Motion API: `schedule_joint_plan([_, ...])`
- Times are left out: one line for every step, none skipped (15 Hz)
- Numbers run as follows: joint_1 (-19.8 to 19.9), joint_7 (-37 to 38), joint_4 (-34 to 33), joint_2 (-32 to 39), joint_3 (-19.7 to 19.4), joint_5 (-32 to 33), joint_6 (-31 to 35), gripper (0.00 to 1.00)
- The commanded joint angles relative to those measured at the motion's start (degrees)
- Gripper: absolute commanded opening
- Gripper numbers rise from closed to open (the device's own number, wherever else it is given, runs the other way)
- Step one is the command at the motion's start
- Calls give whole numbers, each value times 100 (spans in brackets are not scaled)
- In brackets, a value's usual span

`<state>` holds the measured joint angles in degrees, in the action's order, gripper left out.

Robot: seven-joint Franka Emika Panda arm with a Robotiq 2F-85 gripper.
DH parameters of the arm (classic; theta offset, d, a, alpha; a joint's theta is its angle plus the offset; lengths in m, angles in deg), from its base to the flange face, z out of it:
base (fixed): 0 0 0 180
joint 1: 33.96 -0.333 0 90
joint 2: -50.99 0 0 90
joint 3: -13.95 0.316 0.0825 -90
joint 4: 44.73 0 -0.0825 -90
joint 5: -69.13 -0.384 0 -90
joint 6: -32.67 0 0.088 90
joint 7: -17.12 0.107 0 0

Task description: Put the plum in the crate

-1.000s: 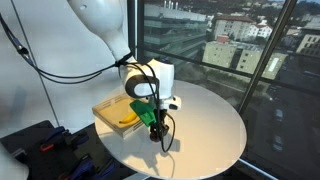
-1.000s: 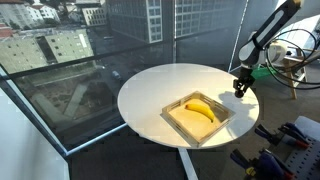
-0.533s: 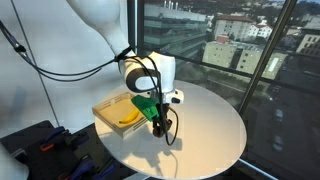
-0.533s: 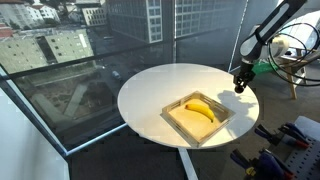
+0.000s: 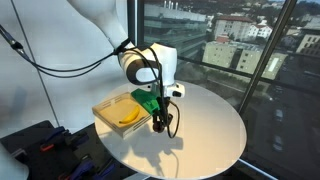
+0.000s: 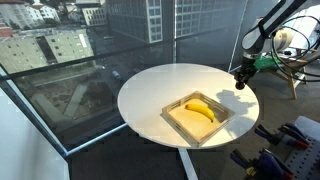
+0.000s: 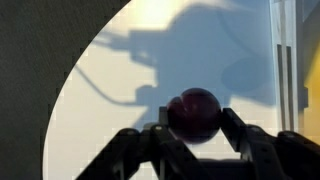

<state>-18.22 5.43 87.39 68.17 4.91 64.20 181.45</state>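
Count: I see one plum, one crate, one banana, one table, one arm. In the wrist view the small round dark reddish-purple plum [image 7: 193, 112] sits squarely between the two dark fingers [image 7: 238, 128] of the gripper [image 7: 195, 120]. One finger presses each flank, so the jaws are narrowed onto the fruit and holding it. The skin is smooth and glossy, with a faint highlight near the top. It is nearly black in the shaded lower half, and no stem is visible. Behind and below the fingers lies the round white tabletop [image 7: 110, 110], with the arm's shadow cast across it. In both exterior views the gripper [image 5: 160, 125] [image 6: 240, 83] points down over the table [image 5: 210, 130] [image 6: 150, 85] and appears to hang clear of its surface. The plum shows in one of them as a small dark ball at the fingertips. The shallow square light-wood crate [image 5: 104, 111] [image 6: 196, 139] stands off to one side of the fingers, not under them. In an exterior view its nearest corner is just beside them. The curved yellow banana [image 5: 127, 119] [image 6: 200, 109] lies inside the crate, apart from the fingers. The plum is not in the crate.
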Motion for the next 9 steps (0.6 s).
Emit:
schedule_joint_plan([-41,60,16,-341,-50,95,-388,31])
schedule_joint_plan([-46,57,19,-405,-52,93,-453,31])
schedule_joint_plan([-53,60,22,-465,-58,101,-510,31])
schedule_joint_plan([-55,50,29,-538,-59,93,-575,31])
schedule_joint_plan([-61,50,36,-606,-64,99,-629,31])
schedule_joint_plan([-64,41,34,-675,-67,99,-710,31])
schedule_joint_plan([-60,20,30,-745,-66,79,-804,31])
schedule_joint_plan([-61,17,31,-826,-72,75,-881,31])
schedule_joint_plan([-65,22,35,-902,-80,79,-946,31])
